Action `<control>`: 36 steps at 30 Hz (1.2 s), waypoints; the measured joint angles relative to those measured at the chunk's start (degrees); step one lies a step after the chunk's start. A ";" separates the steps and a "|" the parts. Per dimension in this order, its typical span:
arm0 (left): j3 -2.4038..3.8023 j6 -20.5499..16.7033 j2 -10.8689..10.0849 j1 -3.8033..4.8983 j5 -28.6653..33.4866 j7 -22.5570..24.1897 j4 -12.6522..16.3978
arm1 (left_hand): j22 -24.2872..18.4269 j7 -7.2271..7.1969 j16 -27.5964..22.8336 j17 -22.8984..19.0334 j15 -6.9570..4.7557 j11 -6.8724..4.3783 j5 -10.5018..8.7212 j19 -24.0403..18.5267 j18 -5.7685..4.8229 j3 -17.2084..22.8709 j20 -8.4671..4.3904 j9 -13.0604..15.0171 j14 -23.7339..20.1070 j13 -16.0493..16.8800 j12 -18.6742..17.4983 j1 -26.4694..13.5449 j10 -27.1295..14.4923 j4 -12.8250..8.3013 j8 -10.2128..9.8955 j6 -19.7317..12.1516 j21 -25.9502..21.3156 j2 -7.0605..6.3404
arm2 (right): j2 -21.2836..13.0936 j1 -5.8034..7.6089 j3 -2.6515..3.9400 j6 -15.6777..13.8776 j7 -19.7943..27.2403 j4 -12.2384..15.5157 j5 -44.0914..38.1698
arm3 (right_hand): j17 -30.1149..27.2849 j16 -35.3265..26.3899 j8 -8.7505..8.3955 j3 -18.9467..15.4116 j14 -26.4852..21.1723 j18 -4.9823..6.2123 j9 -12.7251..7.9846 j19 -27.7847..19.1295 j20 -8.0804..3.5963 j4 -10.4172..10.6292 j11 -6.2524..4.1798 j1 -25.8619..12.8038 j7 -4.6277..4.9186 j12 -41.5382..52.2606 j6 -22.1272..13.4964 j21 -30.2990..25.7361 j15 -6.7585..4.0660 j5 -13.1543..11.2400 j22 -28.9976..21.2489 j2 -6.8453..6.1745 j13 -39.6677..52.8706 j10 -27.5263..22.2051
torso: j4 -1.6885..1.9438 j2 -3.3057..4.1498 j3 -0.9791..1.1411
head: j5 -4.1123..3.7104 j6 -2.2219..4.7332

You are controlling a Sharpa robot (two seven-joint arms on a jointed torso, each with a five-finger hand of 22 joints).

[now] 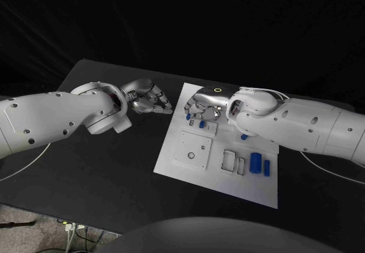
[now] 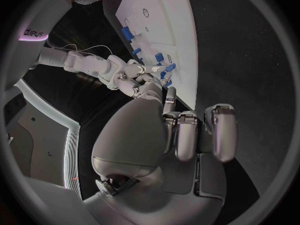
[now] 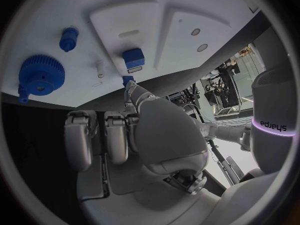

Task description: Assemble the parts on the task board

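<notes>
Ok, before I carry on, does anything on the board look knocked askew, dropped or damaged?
Nothing stands out. The task board lies flat on the black table, and the two loose blue parts lie side by side on it. No piece shows off the board, and I see no damage.

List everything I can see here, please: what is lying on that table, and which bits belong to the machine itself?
Table: one, black, under everything.
Task board: one, white, middle of the table, with raised plates and cut-out slots.
Blue bars: two, on the board's near right part, side by side.
Blue gear: one, on the board, seen from the right wrist.
Blue peg: one, on the board beside the gear.
Blue block: one, on the board just ahead of the right fingers.
Left robot hand: silver, over the table left of the board, fingers curled, holding nothing.
Right robot hand: silver, over the board's far end; whether it holds a part cannot be told.
</notes>
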 measured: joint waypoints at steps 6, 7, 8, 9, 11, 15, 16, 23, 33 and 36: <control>0.00 0.33 -0.02 -0.01 0.00 -0.16 0.00 | 0.00 0.00 0.00 0.00 0.00 0.01 0.00 0.00 0.00 -0.16 0.00 0.02 0.00 0.12 0.01 -0.08 -0.01 -0.16 0.23 0.00 0.00 0.07 | 0.00 -0.02 0.04 0.10 0.00 -0.06 0.03 | -0.01 0.00 -0.32 0.00 0.00 0.00 -0.01 0.00 0.00 0.00 0.00 0.00 0.00 -0.13 -0.01 -0.23 0.00 0.32 0.00 0.00 -0.01 -0.01 | 0.00 -0.01 -0.03 | -0.03 0.00; 0.00 0.38 -0.03 -0.01 0.00 -0.18 0.00 | 0.00 0.00 0.00 0.00 0.00 0.01 0.00 0.00 0.01 -0.16 0.00 0.02 0.00 0.13 0.01 -0.08 -0.01 -0.16 0.23 0.00 0.00 0.08 | 0.00 -0.02 0.04 0.11 0.00 -0.07 0.04 | 0.00 0.00 -0.35 0.00 0.00 0.00 -0.10 0.00 0.00 0.00 0.00 0.00 0.00 -0.15 -0.01 -0.23 0.00 0.36 0.00 0.00 0.00 0.00 | 0.01 -0.01 -0.03 | -0.03 0.00; 0.00 0.42 -0.03 -0.01 0.00 -0.20 0.00 | 0.00 0.00 0.00 0.00 0.00 0.01 0.00 0.00 0.00 -0.16 0.00 0.02 0.00 0.14 0.01 -0.08 -0.01 -0.16 0.23 0.00 0.00 0.08 | 0.00 -0.02 0.04 0.13 0.00 -0.07 0.04 | -0.01 0.00 -0.62 -0.03 0.00 0.00 -0.25 0.00 0.00 -0.03 0.00 0.00 0.01 -0.17 -0.01 -0.23 0.00 0.62 0.00 0.00 0.00 -0.01 | 0.01 -0.01 -0.03 | -0.03 0.00; 0.00 0.48 -0.04 -0.02 0.00 -0.23 0.01 | 0.00 0.00 0.00 0.00 0.00 0.01 0.00 0.00 0.01 -0.16 0.00 0.02 0.00 0.15 0.01 -0.07 -0.01 -0.16 0.23 0.00 0.00 0.08 | 0.00 -0.02 0.05 0.14 0.00 -0.07 0.05 | -0.01 0.00 -0.84 -0.19 0.00 0.00 -0.43 0.00 0.00 -0.18 0.01 0.03 0.00 -0.17 -0.01 -0.23 0.00 0.76 0.00 -0.03 0.00 -0.01 | 0.01 -0.01 -0.03 | -0.01 0.00; 0.00 0.55 -0.04 -0.02 0.00 -0.27 0.02 | 0.00 0.00 0.00 0.00 0.00 0.01 0.00 0.00 0.00 -0.16 0.00 0.02 0.00 0.17 0.02 -0.02 -0.01 -0.16 0.23 0.00 0.00 0.13 | -0.01 -0.03 0.05 0.18 0.00 -0.07 0.05 | -0.01 0.00 -1.35 -0.65 0.00 0.00 -0.96 0.00 0.00 -0.64 0.11 0.79 0.00 -0.17 0.00 -0.23 0.00 1.46 -0.01 -0.49 -0.04 -0.10 | 0.03 -0.01 -0.02 | 0.05 0.00; 0.00 0.69 -0.09 -0.02 -0.01 -0.36 0.03 | 0.00 0.00 0.00 0.00 0.00 -0.02 -0.25 0.00 0.00 -0.43 0.00 0.07 0.00 0.28 0.11 0.10 0.02 -0.20 0.46 0.00 0.00 0.23 | -0.10 -0.09 0.01 0.39 0.00 -0.08 0.05 | -0.01 0.00 -2.94 -1.27 0.01 0.00 -2.49 0.00 0.00 -1.26 0.11 1.90 -0.44 -0.53 -0.83 -0.23 0.01 3.07 -0.01 -1.66 -0.08 -0.09 | 0.05 -0.01 -0.01 | 0.15 0.00; 0.00 0.74 -0.11 -0.02 -0.01 -0.39 0.04 | 0.00 0.00 0.00 0.00 0.00 -0.02 -0.24 0.00 0.00 -0.47 0.00 0.07 0.00 0.31 0.12 0.10 0.02 -0.16 0.51 0.00 0.00 0.23 | -0.12 -0.10 0.00 0.48 0.00 -0.08 0.04 | -0.01 0.00 -3.44 -1.27 0.01 0.00 -2.95 0.00 0.00 -1.26 0.11 1.71 -0.48 -0.69 -1.37 -0.44 0.01 3.19 -0.01 -2.27 -0.14 -0.10 | 0.05 -0.01 -0.01 | 0.17 0.00; 0.00 1.04 -0.13 -0.02 -0.02 -0.57 0.04 | 0.00 -0.20 0.00 -0.01 0.00 -0.03 -1.14 0.00 0.00 -1.02 0.00 0.12 0.00 0.38 0.12 0.59 0.03 -0.25 0.74 -0.20 0.00 -0.26 | -0.21 -0.11 -0.01 0.86 -0.09 -0.02 -0.10 | -0.01 0.00 -4.82 -2.24 0.00 0.00 -5.41 0.00 0.00 -0.78 -0.46 -0.73 -0.52 -0.58 -3.15 -0.44 0.00 1.95 -0.01 -5.26 -7.73 0.46 | 0.04 0.00 0.00 | 0.24 0.00; 0.00 1.39 -0.13 -0.07 -0.02 -0.79 0.00 | 0.00 -0.20 0.00 -0.01 0.00 -0.04 -1.61 0.00 0.00 -1.35 0.00 0.12 0.00 0.35 0.12 0.89 0.04 -0.24 0.74 -0.21 -0.20 -0.56 | -0.23 -0.12 0.00 1.03 -0.36 0.00 -0.25 | -0.02 0.00 -4.82 -3.19 0.01 0.00 -8.31 0.00 0.00 0.17 -0.97 -1.92 -1.08 -0.59 -7.62 -0.44 0.00 -1.10 -0.02 -6.45 -7.83 0.98 | 0.00 0.00 0.04 | 0.26 0.00; 0.00 1.41 -0.12 -0.10 -0.07 -0.83 -0.04 | 0.00 -0.08 0.00 -0.01 0.00 -0.04 -1.85 0.00 0.00 -1.74 0.00 0.12 0.00 0.31 0.12 0.95 0.04 -0.15 0.74 -0.33 -0.20 -0.61 | -0.30 -0.12 0.00 0.87 -0.49 0.02 -0.31 | -0.02 0.00 -4.82 -3.68 0.00 0.00 -10.21 0.00 0.00 0.66 -1.05 -2.26 -1.40 -0.59 -11.99 -0.72 0.00 -2.26 -0.02 -6.78 -7.80 1.07 | 0.00 0.00 0.04 | 0.26 0.00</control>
